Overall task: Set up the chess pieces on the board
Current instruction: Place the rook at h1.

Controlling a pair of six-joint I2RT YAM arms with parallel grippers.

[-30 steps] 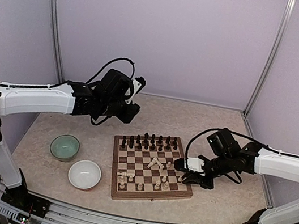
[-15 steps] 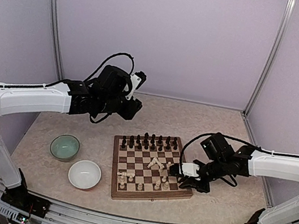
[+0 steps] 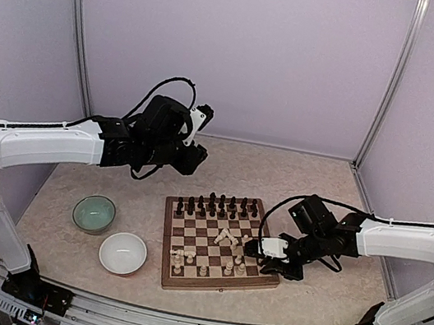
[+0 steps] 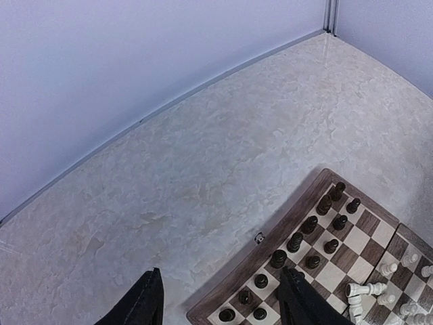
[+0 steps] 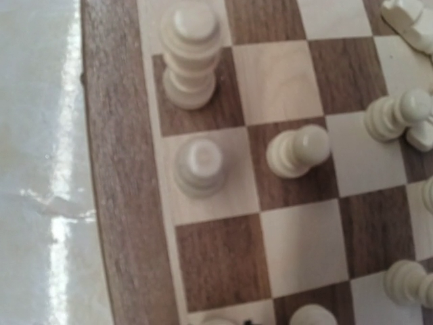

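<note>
Marbled surface carries chess pieces, likely light, hard, tippy, best pinched mid-stem; left tool apart, right tool together.

Board: you are seeing it lying on the table, right of both bowls.
Far bowl: sitting behind and left of the near bowl.
Chess pieces: two rows are standing along the far edge; some others are lying mid-board.

We are seeing soft, even, bright light everywhere; glare is streaking the table in the right wrist view, where the close cream pieces are blurring slightly.
</note>
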